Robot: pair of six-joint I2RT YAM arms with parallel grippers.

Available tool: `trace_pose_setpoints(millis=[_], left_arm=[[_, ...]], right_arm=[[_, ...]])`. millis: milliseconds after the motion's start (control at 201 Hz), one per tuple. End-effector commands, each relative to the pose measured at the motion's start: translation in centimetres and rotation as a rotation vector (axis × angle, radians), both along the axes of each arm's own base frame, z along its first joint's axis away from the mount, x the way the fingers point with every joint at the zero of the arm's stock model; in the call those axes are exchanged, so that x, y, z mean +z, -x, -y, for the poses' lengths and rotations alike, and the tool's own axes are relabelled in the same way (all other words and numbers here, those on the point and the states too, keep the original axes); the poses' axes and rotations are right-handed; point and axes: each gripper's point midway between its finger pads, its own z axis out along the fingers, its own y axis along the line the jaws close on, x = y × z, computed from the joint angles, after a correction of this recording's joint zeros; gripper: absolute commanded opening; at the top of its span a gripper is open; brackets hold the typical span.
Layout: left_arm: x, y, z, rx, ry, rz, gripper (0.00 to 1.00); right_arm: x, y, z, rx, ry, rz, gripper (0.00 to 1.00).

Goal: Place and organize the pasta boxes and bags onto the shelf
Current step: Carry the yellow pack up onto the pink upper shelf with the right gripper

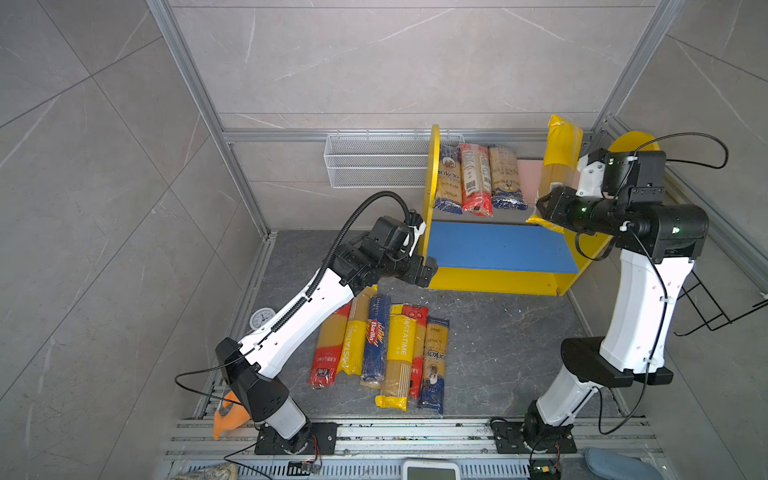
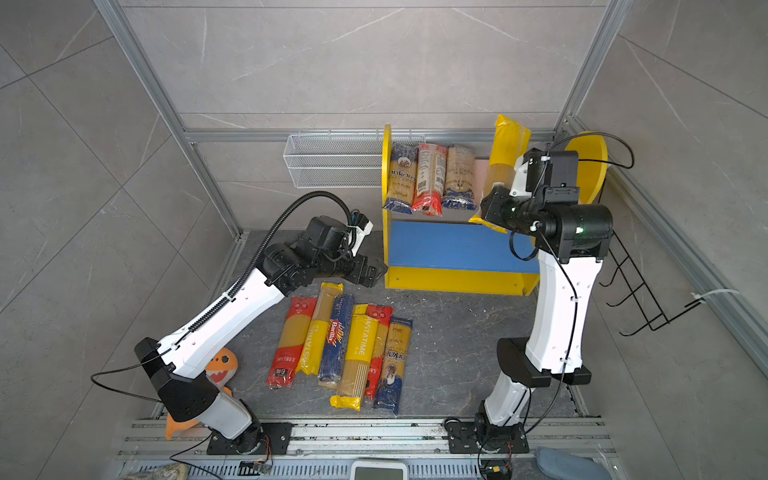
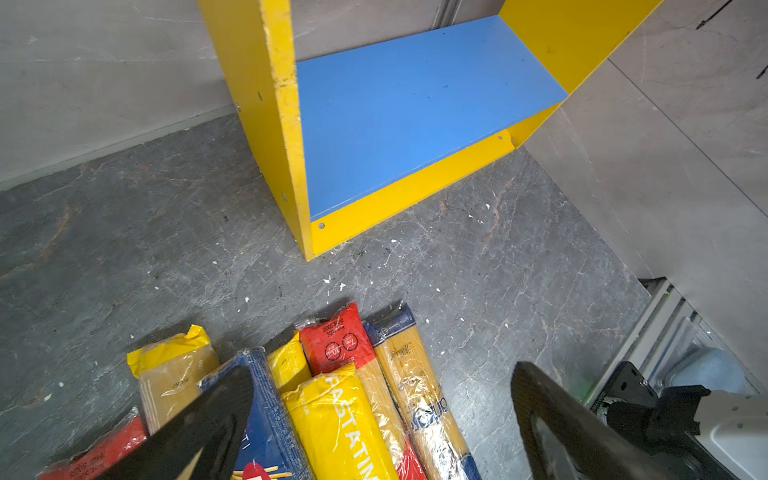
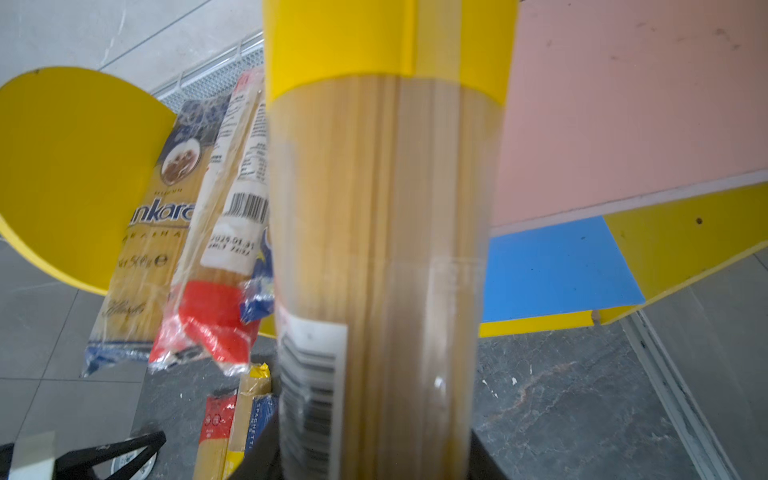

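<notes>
Six or seven spaghetti packs (image 1: pixel 376 345) lie side by side on the surface (image 1: pixel 498 353), the leftmost ones partly under the left arm (image 1: pixel 307 316). The left hand (image 1: pixel 428 272) hovers above their far ends, spread wide and empty. Three shelved packs (image 1: pixel 476 178) overhang the shelf's (image 1: pixel 432 174) pink board (image 1: pixel 530 170). The right hand (image 1: pixel 547 198), fingers mostly hidden, clamps a yellow-ended pack (image 1: pixel 561 149) nearly upright at that board's right end.

Agape left claw (image 3: pixel 384 372), clenched right claw (image 1: pixel 544 208)

Robot lab cell: aluminium frame (image 1: pixel 199 95), grey tile-pattern walls (image 1: pixel 395 62), slotted mounting rail (image 1: pixel 415 434).
</notes>
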Motion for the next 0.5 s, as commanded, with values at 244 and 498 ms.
trace_pose_setpoints(millis=[244,498], left_arm=[[1.6,-1.8,-0.7,-0.011,0.026,0.015,1.00],[1.4,-3.6,-0.9,-0.001,0.026,0.003,1.00]], right_arm=[[5.5,-6.4,1.8,0.060,-0.019,0.299,0.00],[3.3,-9.6,1.6,0.087,-0.053,0.263,0.00]])
